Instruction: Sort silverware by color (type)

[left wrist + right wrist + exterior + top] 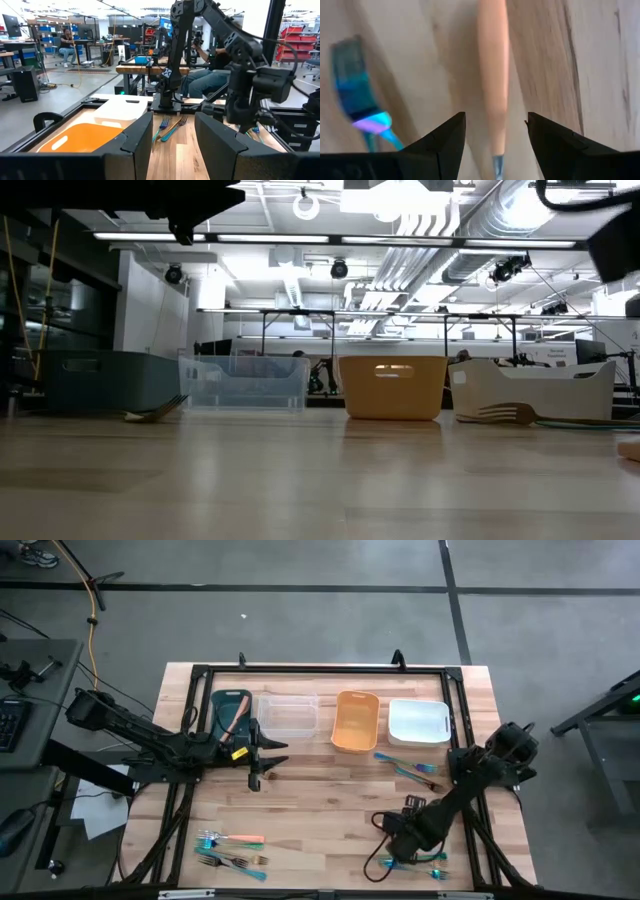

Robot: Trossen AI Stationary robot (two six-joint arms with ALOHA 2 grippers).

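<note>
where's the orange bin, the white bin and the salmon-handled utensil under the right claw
orange bin (355,720), high view, on its inside floor
white bin (418,721), high view, on its inside floor
salmon-handled utensil (492,75), right wrist view, on the middle of its handle, between the open claw's fingers

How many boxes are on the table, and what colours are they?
Dark teal bin: 1
Clear bin: 1
Orange bin: 1
White bin: 1
Total: 4
</note>
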